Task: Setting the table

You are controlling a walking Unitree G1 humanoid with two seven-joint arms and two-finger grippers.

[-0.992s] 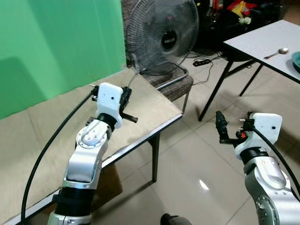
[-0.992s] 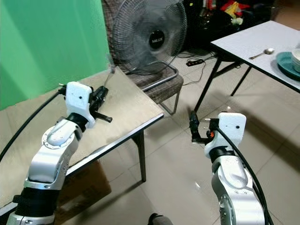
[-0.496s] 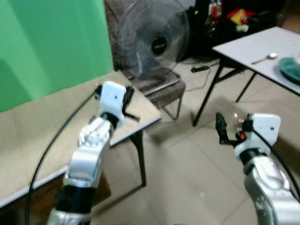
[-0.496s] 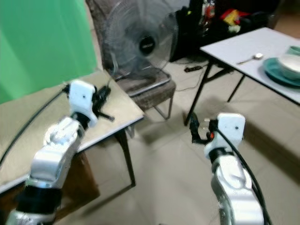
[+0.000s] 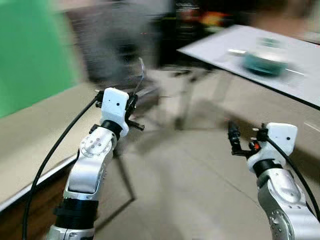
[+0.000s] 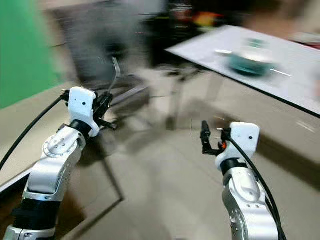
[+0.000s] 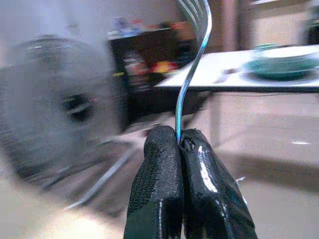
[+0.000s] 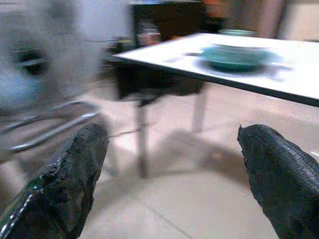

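Observation:
My left gripper [image 7: 178,137] is shut on the handle of a silver fork [image 7: 192,64], whose tines point upward. In the eye views that gripper [image 5: 134,102] hovers by the corner of a beige table [image 5: 30,135], with the fork [image 5: 141,75] sticking up from it. My right gripper [image 5: 233,140] is held out over the tiled floor, open with nothing between its fingers [image 8: 75,169]. Ahead to the right stands a white table [image 5: 300,75] with a teal plate and bowl [image 5: 263,59] on it. The picture is blurred.
A standing fan and a chair [image 5: 115,45] are blurred behind the beige table, beside a green wall [image 5: 30,50]. Dark furniture with clutter [image 5: 200,20] stands at the back. Tiled floor [image 5: 190,190] lies between the two tables.
The whole view has swung to the right, so the white table with the teal plate now sits nearer the middle. Both arms keep their pose and the fork stays gripped.

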